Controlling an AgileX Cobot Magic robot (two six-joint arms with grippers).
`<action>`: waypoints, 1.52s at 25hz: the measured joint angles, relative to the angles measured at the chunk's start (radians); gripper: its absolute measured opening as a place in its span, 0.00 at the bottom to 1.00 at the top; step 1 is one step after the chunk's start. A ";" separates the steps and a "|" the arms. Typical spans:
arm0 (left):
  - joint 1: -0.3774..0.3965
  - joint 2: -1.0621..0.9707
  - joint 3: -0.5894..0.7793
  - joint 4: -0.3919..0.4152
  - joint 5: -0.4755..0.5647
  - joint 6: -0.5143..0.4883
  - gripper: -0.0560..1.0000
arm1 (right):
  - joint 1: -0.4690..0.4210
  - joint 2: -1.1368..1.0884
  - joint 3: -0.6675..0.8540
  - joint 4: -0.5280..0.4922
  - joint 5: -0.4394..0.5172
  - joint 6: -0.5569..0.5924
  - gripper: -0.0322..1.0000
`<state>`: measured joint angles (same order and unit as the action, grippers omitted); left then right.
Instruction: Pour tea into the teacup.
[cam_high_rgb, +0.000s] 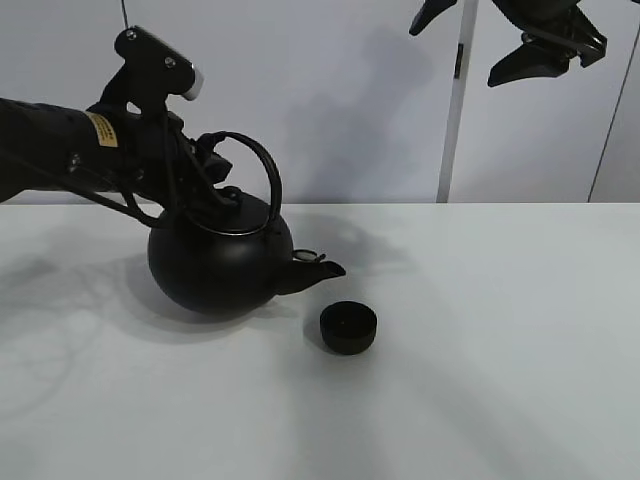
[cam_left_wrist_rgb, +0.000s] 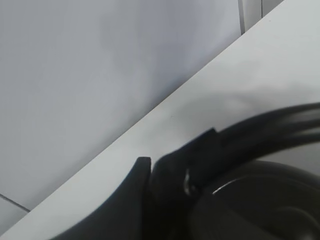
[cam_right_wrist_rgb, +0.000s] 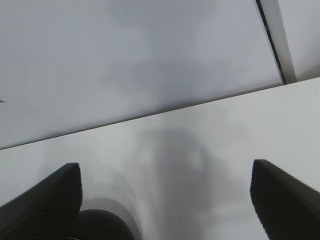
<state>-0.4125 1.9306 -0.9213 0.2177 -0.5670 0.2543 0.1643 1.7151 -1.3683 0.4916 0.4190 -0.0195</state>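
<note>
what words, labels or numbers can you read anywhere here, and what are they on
Yellow sticker on the left arm: any print is too small to read.
Teapot, teacup, table: no text visible.
Both wrist views: no text.

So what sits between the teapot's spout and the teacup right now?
Nothing: only a short strip of bare white table separates the teapot's spout from the teacup. The exterior high view shows it; neither wrist view does.
</note>
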 joint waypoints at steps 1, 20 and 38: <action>0.000 0.000 0.000 0.000 0.000 0.000 0.14 | 0.000 0.000 0.000 0.000 0.000 0.000 0.64; -0.022 0.000 -0.017 -0.001 0.046 0.040 0.14 | 0.000 0.000 0.000 0.000 -0.016 0.000 0.64; -0.052 0.035 -0.077 -0.004 0.067 0.054 0.14 | 0.000 0.000 0.000 0.002 -0.019 0.000 0.64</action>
<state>-0.4644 1.9655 -0.9980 0.2141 -0.4996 0.3085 0.1643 1.7151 -1.3683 0.4939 0.4002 -0.0195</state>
